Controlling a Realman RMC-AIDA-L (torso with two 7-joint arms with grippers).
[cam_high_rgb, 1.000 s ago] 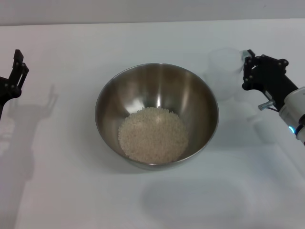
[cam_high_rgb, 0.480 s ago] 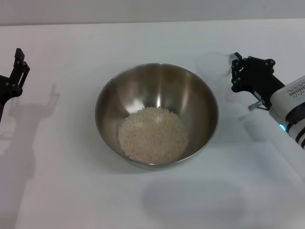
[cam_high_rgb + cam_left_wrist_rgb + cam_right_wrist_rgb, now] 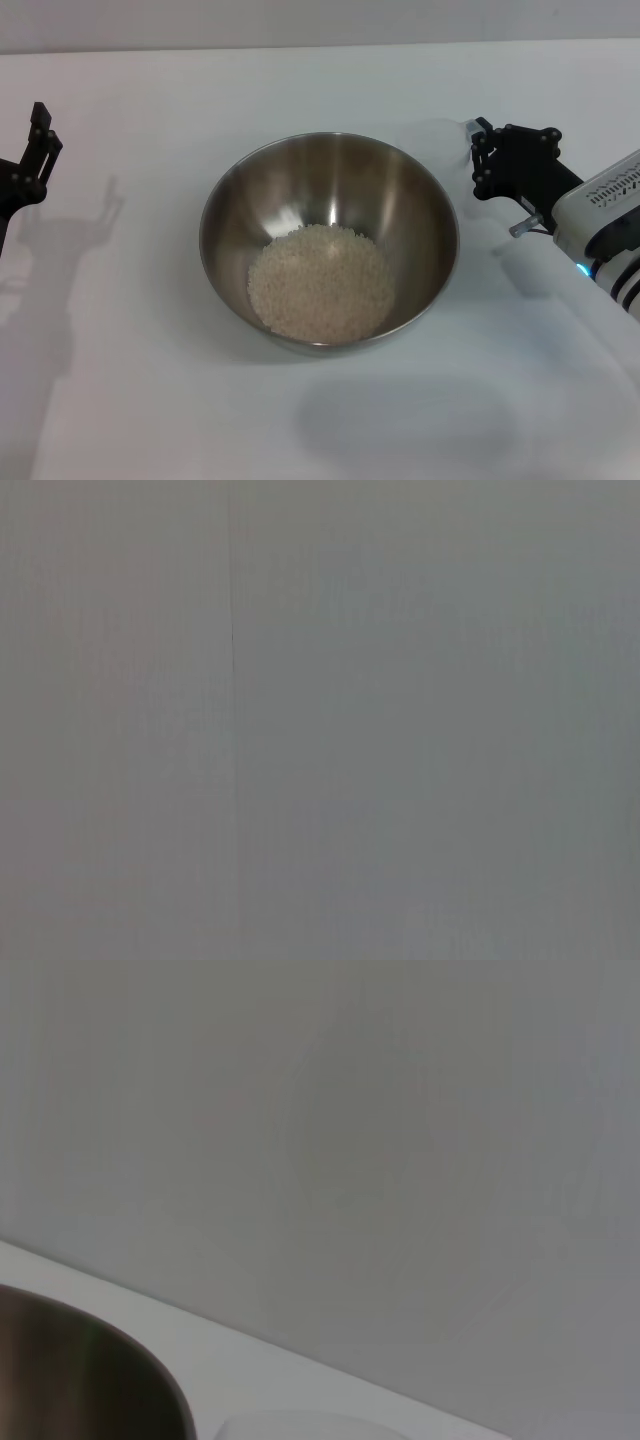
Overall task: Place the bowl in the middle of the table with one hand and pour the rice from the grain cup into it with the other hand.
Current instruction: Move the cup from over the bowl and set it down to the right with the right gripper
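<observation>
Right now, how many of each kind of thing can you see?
bowl: 1
heap of rice: 1
grain cup: 1, faint, at the right gripper
grippers: 2, the left gripper and the right gripper
Total: 5

Steel bowl (image 3: 329, 240): silver-grey, brushed sheen inside. Rice (image 3: 320, 281): off-white, grainy speckle. Table (image 3: 150, 400): plain white. Right gripper (image 3: 478, 160): black, white arm segment behind with black stripes. Left gripper (image 3: 30, 160): black.
</observation>
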